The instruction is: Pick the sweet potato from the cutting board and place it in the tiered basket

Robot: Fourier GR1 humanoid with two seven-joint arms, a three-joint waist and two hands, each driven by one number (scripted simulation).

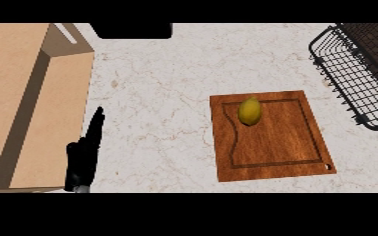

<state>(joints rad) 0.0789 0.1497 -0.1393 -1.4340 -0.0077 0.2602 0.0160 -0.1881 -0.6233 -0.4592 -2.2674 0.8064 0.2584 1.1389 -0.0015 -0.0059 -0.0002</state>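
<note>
Potato (249, 111): laid on Board, far-left part; well apart from L hand.
Board (280, 140): set on counter (162, 90), nr Basket, apart.
Basket (347, 72): cut off at rt edge; tiers, contents can't be told.
L hand (80, 162): lower left, fingers straight, nothing held.
R hand: out of view.

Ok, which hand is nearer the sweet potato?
Left, as far as shows: the left hand sits far left of the sweet potato; the right hand is not in view.
</note>
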